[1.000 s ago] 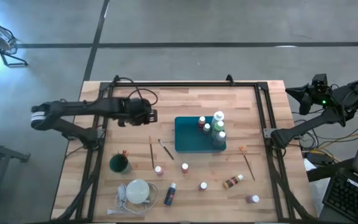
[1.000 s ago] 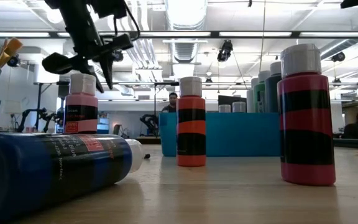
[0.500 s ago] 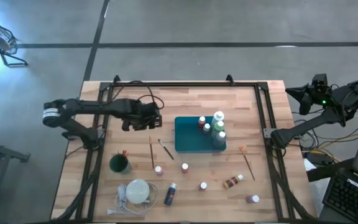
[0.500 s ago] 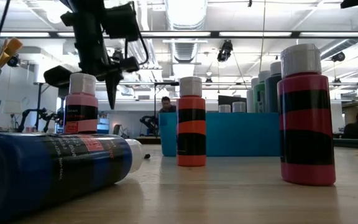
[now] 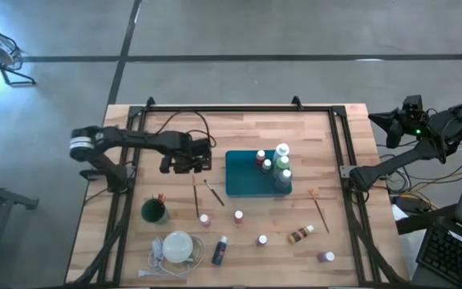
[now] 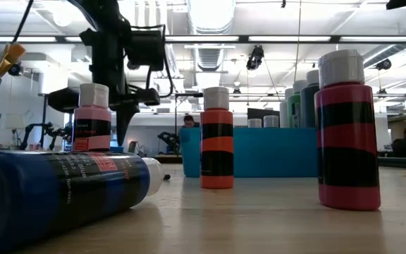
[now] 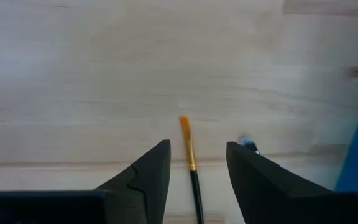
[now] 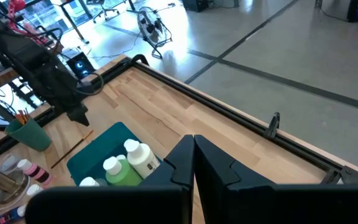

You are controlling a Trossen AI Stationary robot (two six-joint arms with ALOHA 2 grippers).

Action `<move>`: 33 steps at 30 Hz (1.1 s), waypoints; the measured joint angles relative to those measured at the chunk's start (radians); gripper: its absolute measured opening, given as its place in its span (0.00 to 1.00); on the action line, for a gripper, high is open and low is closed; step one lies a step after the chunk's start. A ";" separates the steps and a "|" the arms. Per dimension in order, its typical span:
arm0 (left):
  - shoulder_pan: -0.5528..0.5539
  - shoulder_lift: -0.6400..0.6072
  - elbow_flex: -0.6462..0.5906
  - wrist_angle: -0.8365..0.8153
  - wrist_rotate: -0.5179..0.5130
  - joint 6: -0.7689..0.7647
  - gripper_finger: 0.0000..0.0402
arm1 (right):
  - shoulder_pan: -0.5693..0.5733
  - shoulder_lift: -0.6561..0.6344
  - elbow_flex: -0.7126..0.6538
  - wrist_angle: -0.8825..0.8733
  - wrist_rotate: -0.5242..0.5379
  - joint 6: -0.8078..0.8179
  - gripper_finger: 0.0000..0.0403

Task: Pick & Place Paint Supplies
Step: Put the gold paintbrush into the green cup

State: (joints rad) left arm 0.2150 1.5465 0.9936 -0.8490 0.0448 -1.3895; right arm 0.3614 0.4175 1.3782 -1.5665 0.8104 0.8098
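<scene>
Rectangular plastic tray (image 5: 245, 183): teal.
Wooden table (image 5: 239, 132): pale, light-brown planks.
Thin brush between the left fingers (image 7: 191, 163): orange tip, gold ferrule, black handle.
Upright paint bottle (image 6: 217, 138): orange with black bands, white cap.
Round cup (image 5: 154, 212): dark green.
</scene>
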 joint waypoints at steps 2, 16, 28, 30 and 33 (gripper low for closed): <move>0.000 0.014 0.000 0.000 0.001 0.000 0.40 | 0.000 0.000 0.000 0.000 0.000 0.000 0.02; 0.000 0.122 0.000 0.052 0.029 0.000 0.38 | 0.000 0.000 0.000 0.000 0.000 -0.001 0.02; 0.000 0.174 0.001 0.061 0.056 0.001 0.32 | 0.000 0.000 0.000 0.000 0.000 -0.001 0.02; 0.000 0.174 0.001 0.060 0.050 0.001 0.30 | 0.000 0.000 0.000 0.000 0.000 -0.001 0.02; 0.000 0.175 0.001 0.060 0.047 0.001 0.28 | 0.000 0.000 0.000 0.000 0.000 0.000 0.02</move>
State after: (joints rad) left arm 0.2146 1.7210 0.9947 -0.7895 0.0921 -1.3884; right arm 0.3614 0.4178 1.3782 -1.5665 0.8104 0.8094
